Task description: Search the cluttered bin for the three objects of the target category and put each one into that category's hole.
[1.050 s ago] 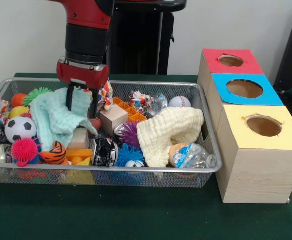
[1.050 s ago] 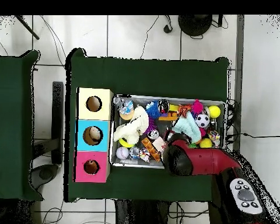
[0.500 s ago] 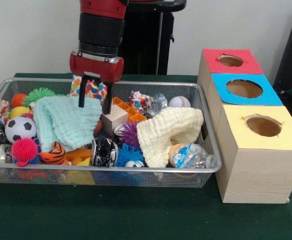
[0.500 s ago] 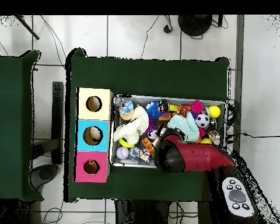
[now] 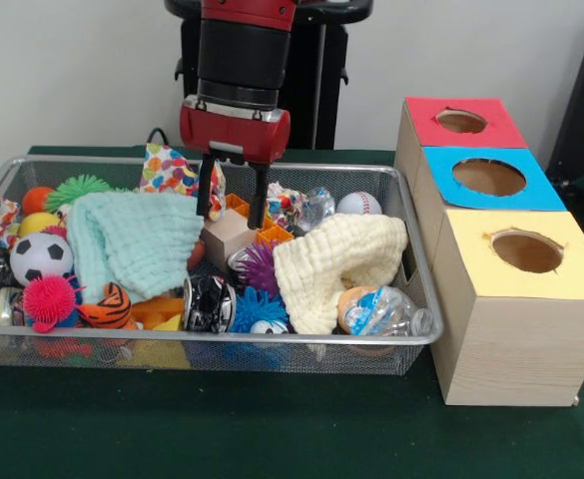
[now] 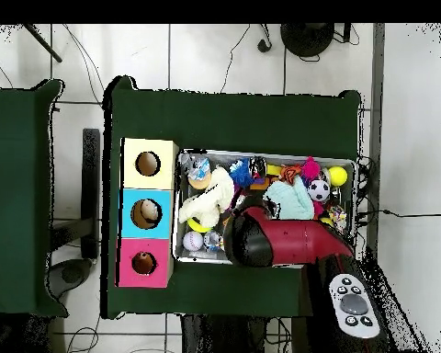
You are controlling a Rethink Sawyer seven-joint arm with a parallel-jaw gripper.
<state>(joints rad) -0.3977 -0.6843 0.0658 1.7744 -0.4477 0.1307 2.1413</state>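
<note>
Poised above the wire bin [image 5: 411, 249], gripper [image 5: 232, 205] with fingers [image 5: 257, 205] apart and empty, over a wooden block [image 5: 227, 237]. Flanked by a mint cloth [image 5: 132, 239] and cream cloth [image 5: 336, 261] amid balls; beside the bin, a three-hole box [image 5: 501, 249]. Target category apparently unmarked.

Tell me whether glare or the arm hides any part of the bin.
Front view: even light, no glare; the open, empty gripper hangs over the wire bin, contents readable. Overhead view: the arm covers the bin's lower middle.
</note>
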